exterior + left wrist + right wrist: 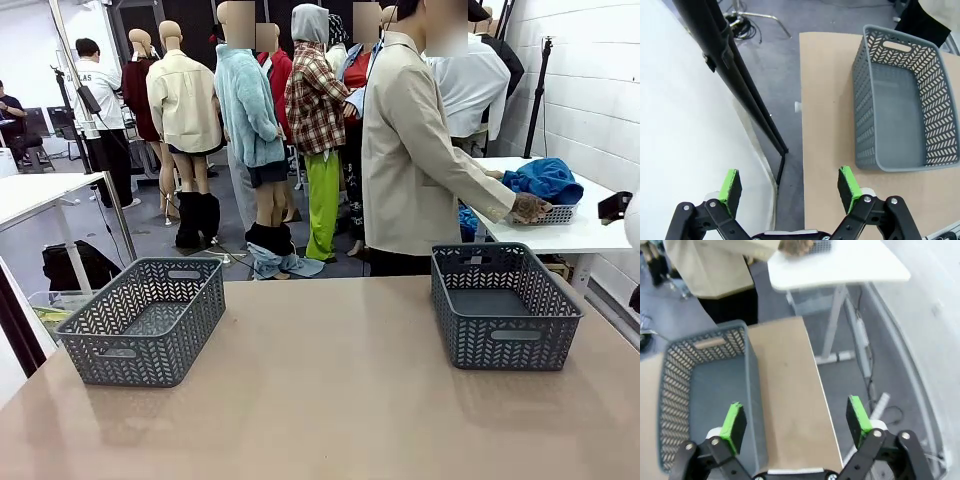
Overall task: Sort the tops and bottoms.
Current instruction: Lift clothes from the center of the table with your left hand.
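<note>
**Q:** So, where's the clothing?

**Me:** Front view, 2 o'clock: a bright blue top [545, 180], soft and bunched in a heap, sits in a small grey basket [560, 214] on a white side table [590, 236]. The person [410, 150] in a beige jacket has a hand [528, 207] on that basket.

**Q:** Your jaws?

**Me:** Both pairs spread wide, nothing between them. My left gripper [790, 182] hangs over the tan table's [825, 125] edge, grey left basket [865, 110] at 1 o'clock. My right gripper [796, 420] has the grey right basket [675, 385] at 10 o'clock.

**Q:** Unclear?

**Me:** One garment or two, can't tell. Basket rim hides the heap's underside; the hand covers its near corner.
</note>
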`<state>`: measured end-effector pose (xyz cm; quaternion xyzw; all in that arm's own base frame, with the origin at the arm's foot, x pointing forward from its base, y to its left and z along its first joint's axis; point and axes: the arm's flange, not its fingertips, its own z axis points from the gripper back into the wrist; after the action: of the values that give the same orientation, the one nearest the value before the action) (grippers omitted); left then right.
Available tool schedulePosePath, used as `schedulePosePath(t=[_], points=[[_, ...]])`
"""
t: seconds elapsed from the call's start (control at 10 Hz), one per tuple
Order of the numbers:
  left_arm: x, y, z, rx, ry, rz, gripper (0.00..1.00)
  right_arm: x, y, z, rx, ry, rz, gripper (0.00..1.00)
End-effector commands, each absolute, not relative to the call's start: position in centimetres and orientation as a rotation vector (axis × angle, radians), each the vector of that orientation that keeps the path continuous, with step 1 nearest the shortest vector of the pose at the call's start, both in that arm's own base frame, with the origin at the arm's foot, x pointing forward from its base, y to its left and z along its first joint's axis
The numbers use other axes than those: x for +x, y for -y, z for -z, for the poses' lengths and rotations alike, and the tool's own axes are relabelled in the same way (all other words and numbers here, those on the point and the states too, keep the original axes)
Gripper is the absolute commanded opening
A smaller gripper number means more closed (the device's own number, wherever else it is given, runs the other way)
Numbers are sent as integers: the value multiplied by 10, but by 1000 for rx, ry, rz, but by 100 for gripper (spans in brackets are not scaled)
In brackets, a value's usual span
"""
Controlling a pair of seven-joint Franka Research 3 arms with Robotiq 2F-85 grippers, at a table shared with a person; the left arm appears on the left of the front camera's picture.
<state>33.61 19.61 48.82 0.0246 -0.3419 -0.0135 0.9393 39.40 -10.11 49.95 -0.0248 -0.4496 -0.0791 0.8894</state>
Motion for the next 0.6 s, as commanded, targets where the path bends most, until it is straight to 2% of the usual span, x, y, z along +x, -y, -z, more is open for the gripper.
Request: schedulePosePath(t=[0.0,0.5], points=[[338,-192,-490,78,691,64,100,387,105,-501,-44,879,176,100],[338,-192,-490,78,691,64,100,387,105,-501,-44,879,176,100]])
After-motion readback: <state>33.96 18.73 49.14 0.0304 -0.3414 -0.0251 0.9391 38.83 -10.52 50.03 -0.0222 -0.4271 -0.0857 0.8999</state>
